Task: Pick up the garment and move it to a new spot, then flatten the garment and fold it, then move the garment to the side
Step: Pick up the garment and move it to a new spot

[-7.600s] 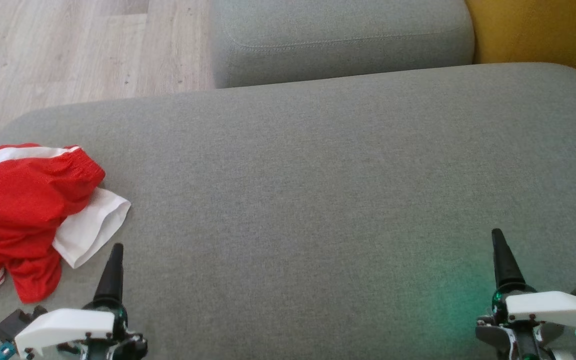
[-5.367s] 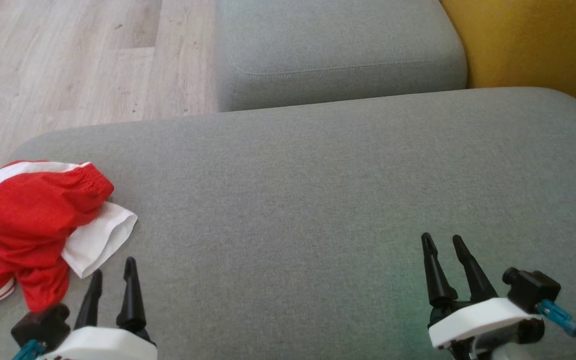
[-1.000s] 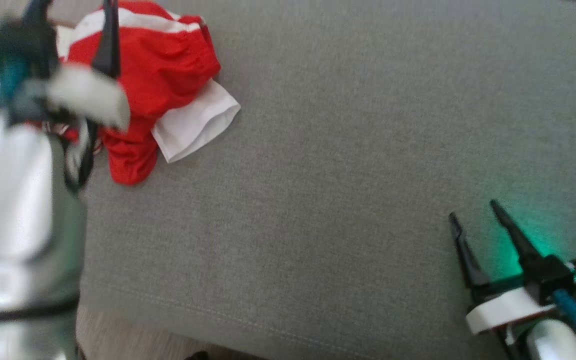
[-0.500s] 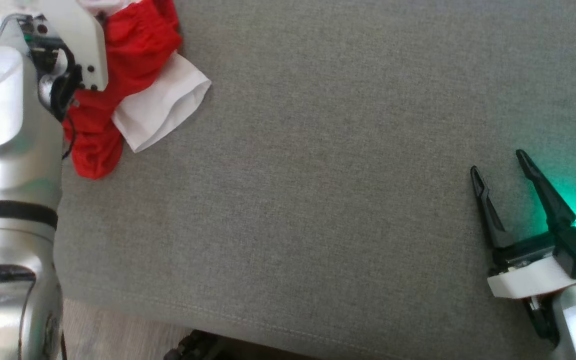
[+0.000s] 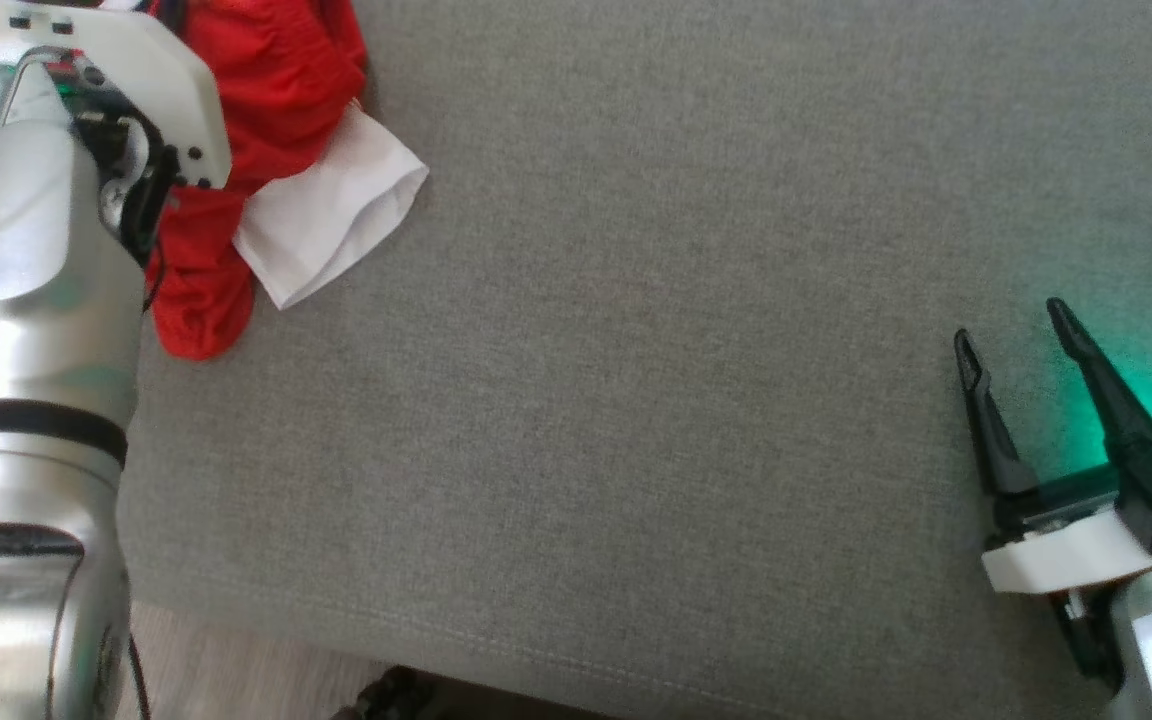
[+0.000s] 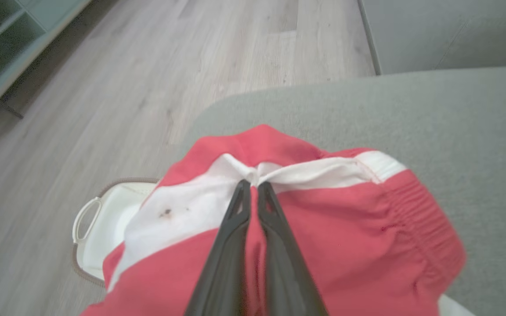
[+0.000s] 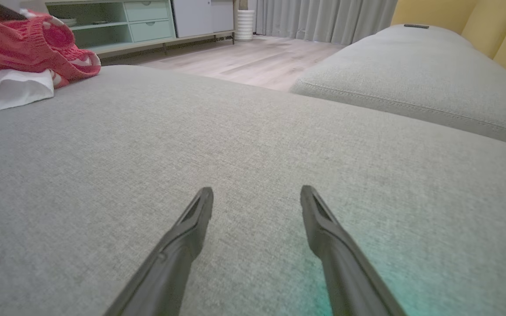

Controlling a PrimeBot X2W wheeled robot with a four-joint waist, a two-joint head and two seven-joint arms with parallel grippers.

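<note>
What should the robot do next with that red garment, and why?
Probably lift the left pincer up a little. It is shut on the white band of the red garment, which lies bunched at the sofa cushion's edge, so raising it would free the cloth for carrying toward the bare middle. The right pincer hangs open.

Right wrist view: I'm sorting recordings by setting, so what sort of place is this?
Probably a home living room: a grey upholstered sofa, a light wood-plank floor, a pale green cabinet with drawers, and long grey curtains.
</note>
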